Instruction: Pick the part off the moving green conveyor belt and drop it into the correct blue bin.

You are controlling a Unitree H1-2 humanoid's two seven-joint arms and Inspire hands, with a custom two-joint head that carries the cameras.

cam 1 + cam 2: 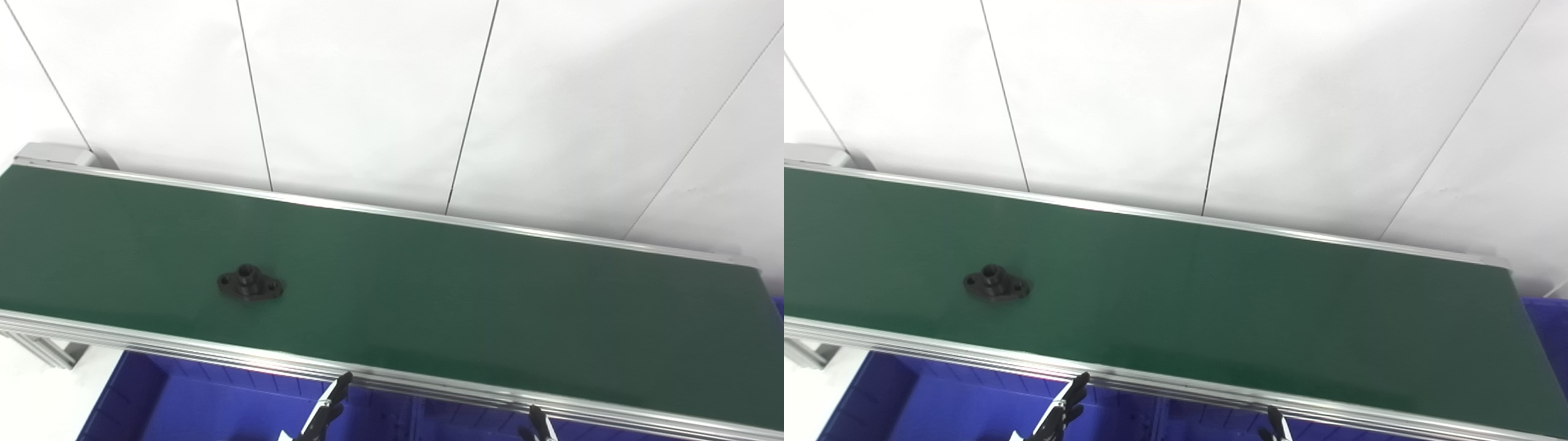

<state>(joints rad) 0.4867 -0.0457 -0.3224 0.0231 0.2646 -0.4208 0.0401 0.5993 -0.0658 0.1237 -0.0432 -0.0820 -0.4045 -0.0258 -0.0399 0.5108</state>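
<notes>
A small black flanged part (250, 285) with a raised hub and two bolt holes lies flat on the green conveyor belt (429, 288), left of the middle; it also shows in the right eye view (996, 285). Only the fingertips of my left hand (323, 411) rise at the bottom edge, in front of the belt's near rail and above a blue bin (202, 404). The tip of my right hand (539, 424) shows further right at the bottom edge. Both hands are well short of the part and hold nothing that I can see.
An aluminium rail (184, 346) runs along the belt's near side, another along the far side. White wall panels stand behind. A second blue bin (1546, 318) shows at the belt's right end. The belt's left end frame (43, 349) juts out at the lower left.
</notes>
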